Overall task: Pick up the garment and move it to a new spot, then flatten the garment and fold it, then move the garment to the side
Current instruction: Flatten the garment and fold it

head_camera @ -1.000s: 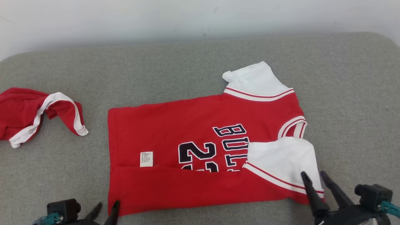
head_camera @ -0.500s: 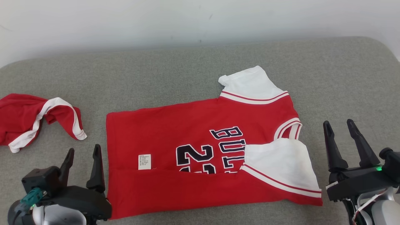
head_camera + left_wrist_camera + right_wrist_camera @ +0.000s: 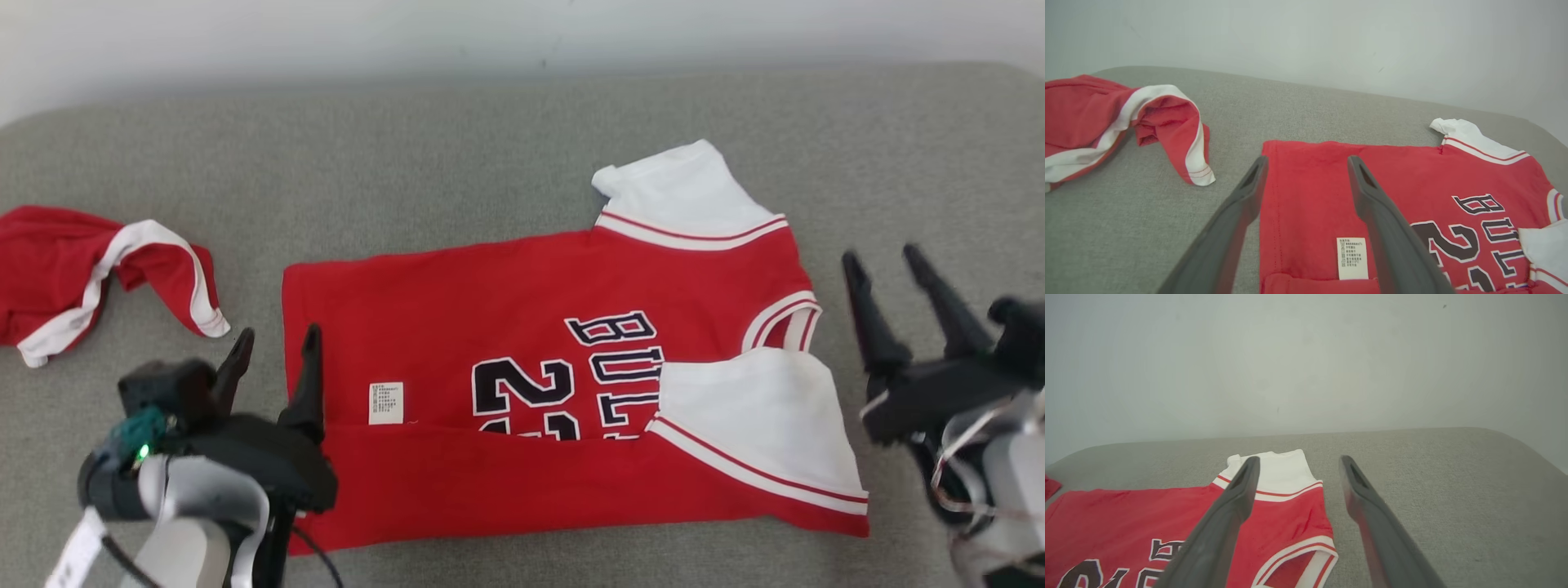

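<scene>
Our left gripper (image 3: 277, 335) has let go and, with the right gripper (image 3: 882, 257), lifted off the garment (image 3: 490, 310).
Head view: both hang wide open, empty, flanking it on the cushion (image 3: 490, 163), near edge folded. Left wrist view: we see a second red garment (image 3: 1081, 110) lying apart, no obstacle. Right wrist view: the far white sleeve (image 3: 1278, 473) still wants folding, we judge.

At the lower left of the head view, the left hand (image 3: 277, 333) is a matte black block with two long, tapered dark fingers (image 3: 309, 384). It carries a teal plug (image 3: 137, 429) with a small green light. Its pale grey forearm (image 3: 188, 498) bears a black cable (image 3: 314, 551) and a white tag (image 3: 76, 553). At the right edge, the right hand (image 3: 882, 255) looks alike, blurred, with thin white wires (image 3: 963, 425) across its pale wrist (image 3: 1006, 490).
</scene>
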Robot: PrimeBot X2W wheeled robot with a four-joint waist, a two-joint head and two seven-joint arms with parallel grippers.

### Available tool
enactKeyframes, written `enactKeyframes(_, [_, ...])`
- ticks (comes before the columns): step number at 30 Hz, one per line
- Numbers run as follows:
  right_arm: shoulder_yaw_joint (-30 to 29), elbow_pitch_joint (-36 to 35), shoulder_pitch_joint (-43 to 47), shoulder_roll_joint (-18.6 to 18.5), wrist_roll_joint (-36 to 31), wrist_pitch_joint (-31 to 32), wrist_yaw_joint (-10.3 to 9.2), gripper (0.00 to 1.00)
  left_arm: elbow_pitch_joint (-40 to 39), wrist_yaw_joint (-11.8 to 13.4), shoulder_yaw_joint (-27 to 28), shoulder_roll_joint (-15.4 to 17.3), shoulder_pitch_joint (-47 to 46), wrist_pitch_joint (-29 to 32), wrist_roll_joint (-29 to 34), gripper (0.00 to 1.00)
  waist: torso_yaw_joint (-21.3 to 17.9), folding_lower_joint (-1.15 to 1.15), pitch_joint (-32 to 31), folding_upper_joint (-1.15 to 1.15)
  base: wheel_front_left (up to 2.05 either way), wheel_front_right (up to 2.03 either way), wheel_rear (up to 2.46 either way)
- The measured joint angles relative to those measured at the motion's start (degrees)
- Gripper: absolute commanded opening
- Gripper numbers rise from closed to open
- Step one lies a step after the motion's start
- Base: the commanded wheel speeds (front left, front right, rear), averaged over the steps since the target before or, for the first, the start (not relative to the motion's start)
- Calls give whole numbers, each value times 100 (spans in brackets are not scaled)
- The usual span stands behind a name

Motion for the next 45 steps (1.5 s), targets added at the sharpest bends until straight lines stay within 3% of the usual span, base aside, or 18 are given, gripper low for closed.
enactKeyframes(8, [349,993,-1631,-676,409,272,-1,100,608,-280,-71,-231,-1167,598,-344,100,174,1,638,0,0,0,0])
enactKeyframes(15, [904,1697,-2782,-1176,654,437,-1,100,1170,-493,-46,-416,-2111,750,-587,100,432,1,1290,1,0,0,0])
enactKeyframes(29, [2205,2851,-4217,-1541,1140,686,0,100,1764,-671,-48,-466,-2883,927,-765,100,1012,1,2204,0,0,0,0])
enactKeyframes(36, [2706,3209,-4686,-1624,1444,705,-1,100,1726,-960,-141,-474,-3008,1113,-964,100,1118,-1,2349,-1,0,0,0])
enactKeyframes(37, [2795,3240,-4740,-1637,1478,715,-1,100,1711,-966,-160,-464,-3016,1144,-967,88,1125,-1,2352,-1,0,0,0])
enactKeyframes(38, [2863,3265,-4781,-1644,1525,716,-1,93,1702,-964,-180,-455,-3022,1148,-940,75,1127,-1,2354,-1,0,0,0])
enactKeyframes(39, [2934,3292,-4819,-1648,1571,716,-1,68,1704,-965,-193,-449,-3027,1167,-942,48,1127,-1,2354,0,0,0,0])
enactKeyframes(40, [3014,3292,-4848,-1652,1637,719,-1,49,1702,-975,-200,-439,-3039,1195,-953,37,1124,-1,2352,-1,0,0,0])
enactKeyframes(41, [3084,3295,-4877,-1646,1707,727,-1,29,1701,-972,-215,-412,-3048,1177,-925,0,1116,-1,2350,-1,0,0,0])
enactKeyframes(42, [3182,3299,-4900,-1642,1744,757,-1,4,1712,-973,-227,-394,-3048,1165,-917,0,1102,-1,2345,-1,0,0,0])
enactKeyframes(45, [3362,3274,-4935,-1637,1918,749,0,0,1710,-998,-268,-378,-3044,1089,-879,0,1043,0,2317,0,0,0,0])
